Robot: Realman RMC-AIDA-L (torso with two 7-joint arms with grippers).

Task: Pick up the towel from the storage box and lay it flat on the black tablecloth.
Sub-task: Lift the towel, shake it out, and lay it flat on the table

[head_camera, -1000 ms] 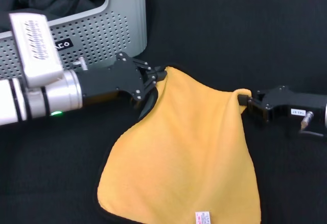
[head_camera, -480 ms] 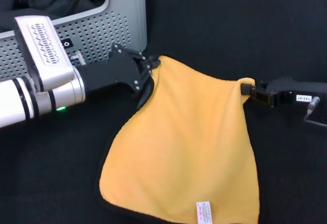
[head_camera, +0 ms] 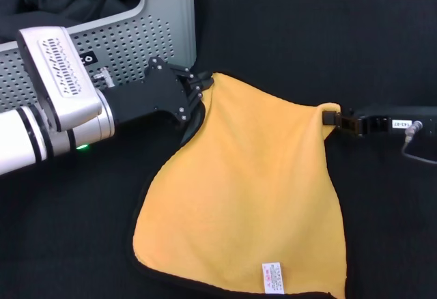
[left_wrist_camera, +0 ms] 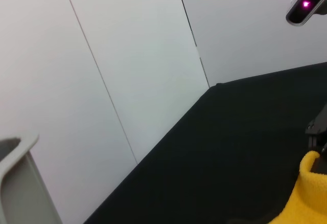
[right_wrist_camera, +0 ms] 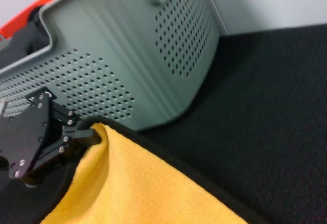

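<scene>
your left gripper (head_camera: pixel 202 89) pinches one corner of the towel (head_camera: pixel 249 196) just in front of the storage box (head_camera: pixel 140 33), and your right gripper (head_camera: pixel 332 117) pinches the opposite corner. the towel lies yellow side up on the black tablecloth (head_camera: pixel 307 46), its white label (head_camera: pixel 272 276) near the front edge, the pinched corners raised.

Even, diffuse light from overhead, no hard glare. The towel (head_camera: pixel 246 190) reads bright and saturated, with only soft shading in its folds just beside the left gripper (head_camera: pixel 200 87). The black tablecloth (head_camera: pixel 300 46) swallows detail, so shadows on it cannot be told. A pale sheen lies on the storage box (right_wrist_camera: pixel 117 65) wall. The wall panels (left_wrist_camera: pixel 133 55) look slightly soft, and a magenta lamp (left_wrist_camera: pixel 306 3) glows
</scene>
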